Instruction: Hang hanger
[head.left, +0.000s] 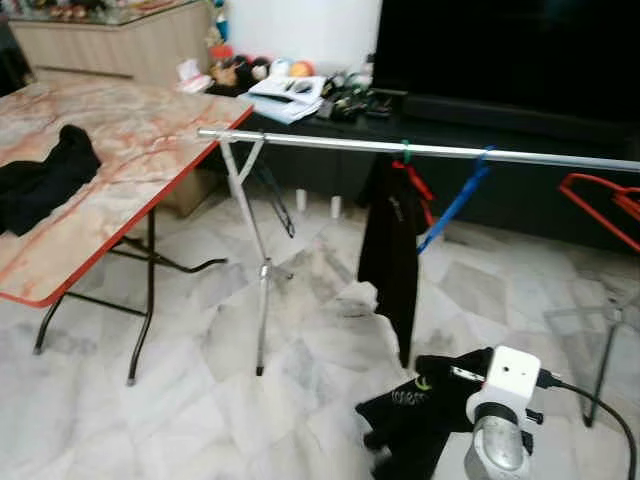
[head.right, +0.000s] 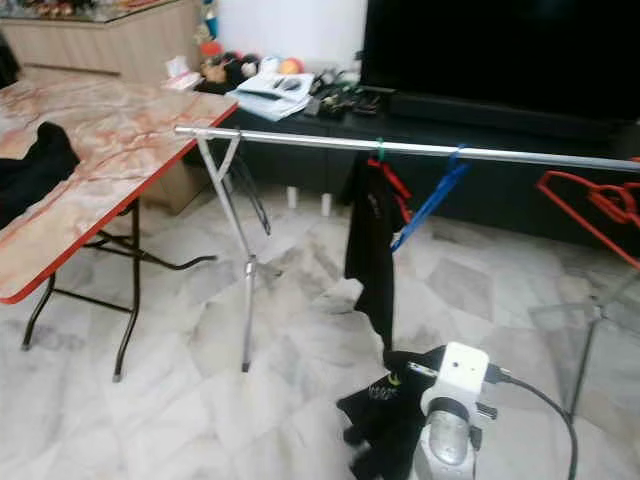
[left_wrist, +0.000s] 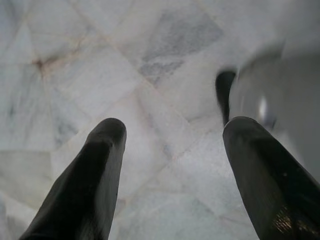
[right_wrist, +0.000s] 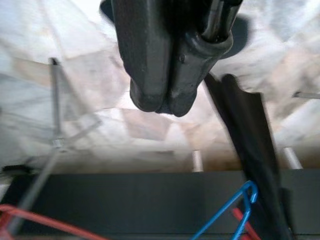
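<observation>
Several hangers are sitting on the silver rail (head.left: 420, 150), among them a blue hanger (head.left: 455, 205) and, beside it, one carrying a black garment (head.left: 392, 250). Below that rail, my right gripper (right_wrist: 162, 102) is clenching its fingers on dark cloth (head.left: 420, 410). My left gripper (left_wrist: 172, 165) is hanging released over the marble floor (left_wrist: 100, 60)
</observation>
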